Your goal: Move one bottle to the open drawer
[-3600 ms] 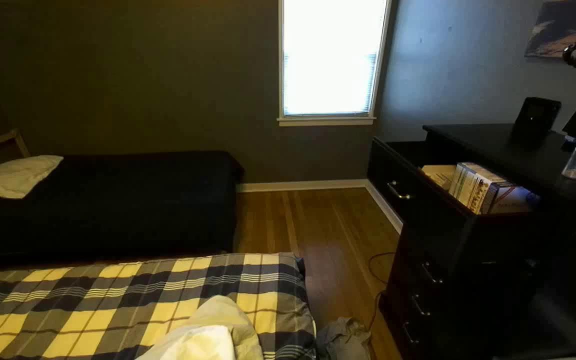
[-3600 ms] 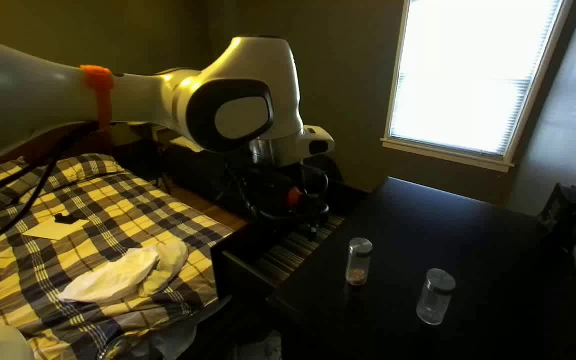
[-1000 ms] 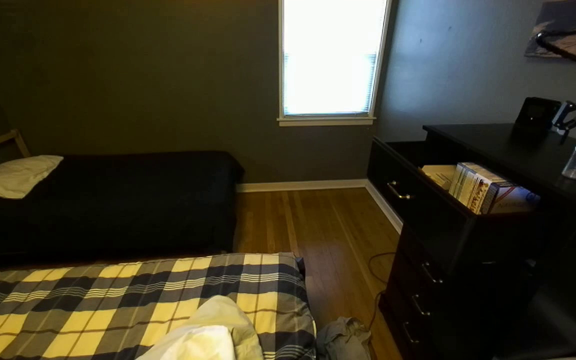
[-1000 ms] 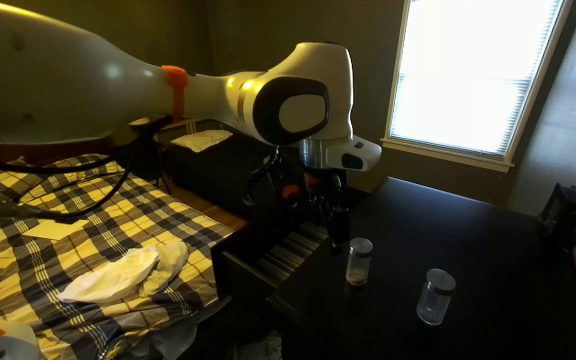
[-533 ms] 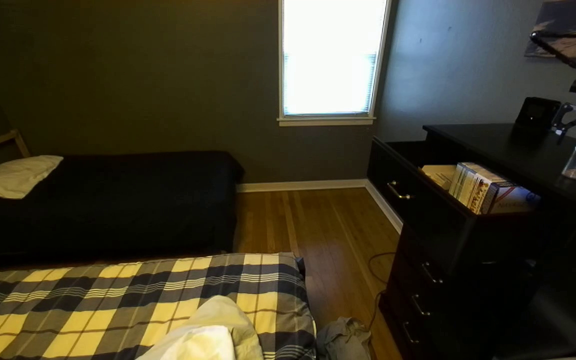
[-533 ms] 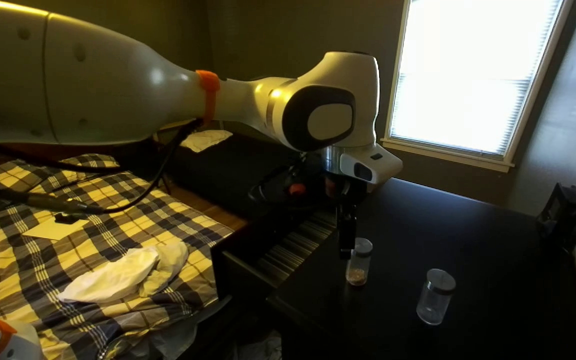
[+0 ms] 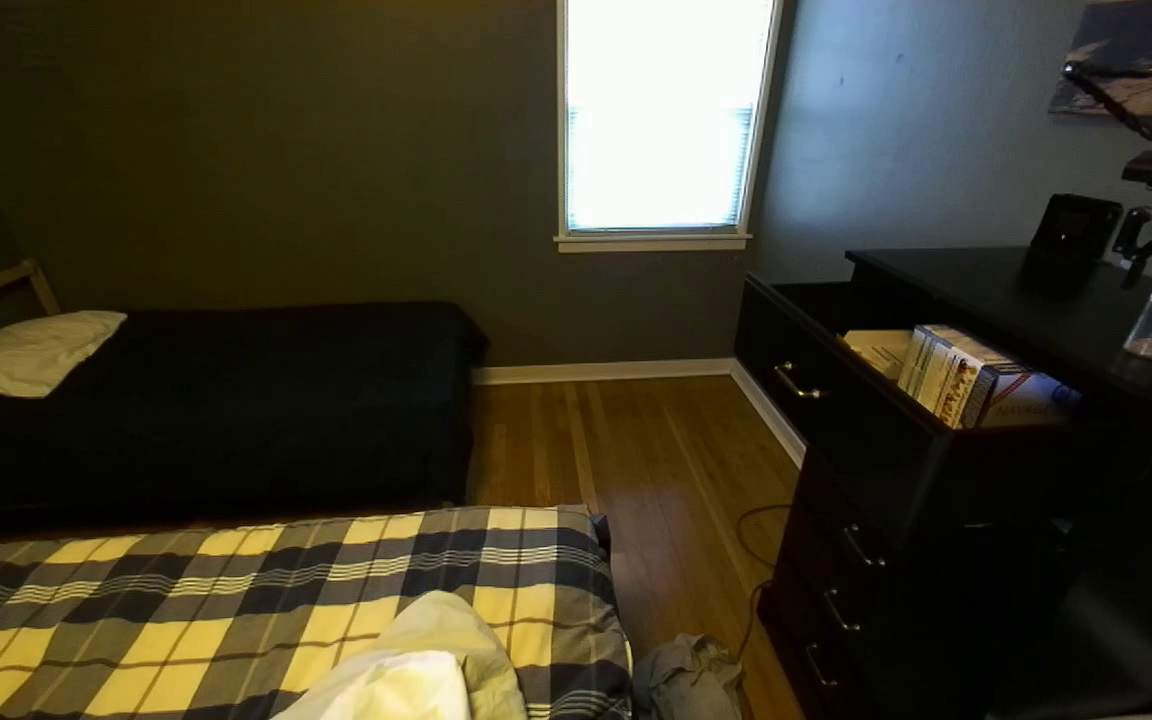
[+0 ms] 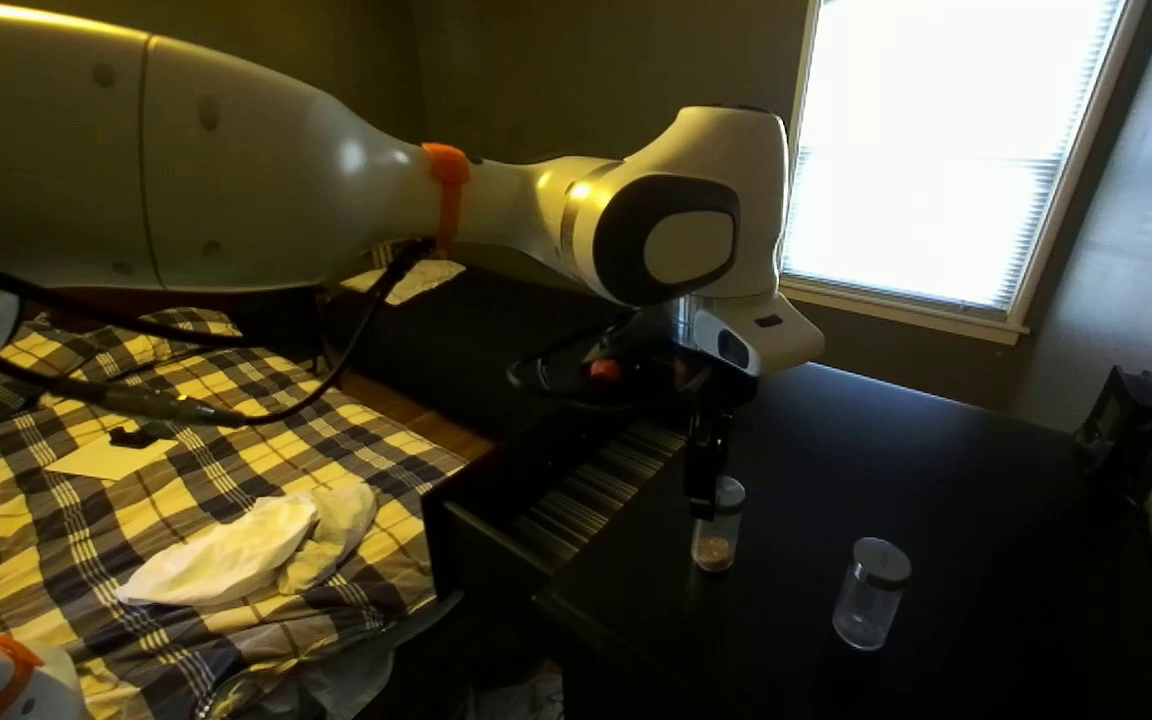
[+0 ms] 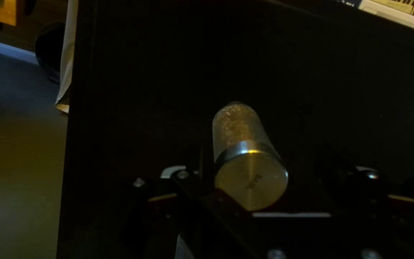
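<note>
Smooth black dresser top [image 8: 936,460] bears the clear, metal-lidded bottle [image 9: 248,154], brown grains [image 9: 235,118] inside. I see its lid between the spread fingers of my gripper [image 9: 261,158], fingertips lost in darkness; nearby, the open drawer [image 7: 866,430] holds pale, book-like items [image 7: 941,378].
</note>
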{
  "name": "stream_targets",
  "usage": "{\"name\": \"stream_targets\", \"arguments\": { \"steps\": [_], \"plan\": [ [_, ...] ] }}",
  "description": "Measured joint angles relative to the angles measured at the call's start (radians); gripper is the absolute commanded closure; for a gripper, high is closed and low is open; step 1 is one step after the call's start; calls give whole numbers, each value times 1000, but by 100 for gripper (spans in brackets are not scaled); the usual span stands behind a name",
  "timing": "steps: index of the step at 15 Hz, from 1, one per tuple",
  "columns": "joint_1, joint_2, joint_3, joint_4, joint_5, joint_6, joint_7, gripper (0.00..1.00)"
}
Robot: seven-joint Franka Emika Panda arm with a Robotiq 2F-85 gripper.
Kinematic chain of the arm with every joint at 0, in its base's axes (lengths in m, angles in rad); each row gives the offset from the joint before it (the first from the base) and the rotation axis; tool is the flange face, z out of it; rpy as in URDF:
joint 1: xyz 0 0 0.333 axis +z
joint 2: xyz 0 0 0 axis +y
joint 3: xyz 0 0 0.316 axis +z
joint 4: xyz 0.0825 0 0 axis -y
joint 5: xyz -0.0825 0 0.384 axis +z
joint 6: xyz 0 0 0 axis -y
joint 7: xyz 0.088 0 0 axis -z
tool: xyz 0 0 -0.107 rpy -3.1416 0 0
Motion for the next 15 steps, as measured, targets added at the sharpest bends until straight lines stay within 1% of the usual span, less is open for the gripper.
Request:
{"name": "stream_targets", "arguments": {
  "steps": [1, 3, 5, 6, 7, 8, 11, 15],
  "plan": [
    [0, 3, -3, 2, 0, 0, 13, 24],
    [0, 7, -7, 3, 0, 0, 33, 31],
    [0, 11, -9, 3, -1, 0, 49, 34],
    [0, 12, -10, 3, -1, 0, 56, 43],
    [0, 13, -10, 3, -2, 0, 65, 42],
    [0, 13, -10, 3, -4, 0, 73, 52],
    [0, 13, -10, 5, -12, 1, 93, 75],
    [4, 9, -8, 5, -18, 15, 85, 75]
  ]
}}
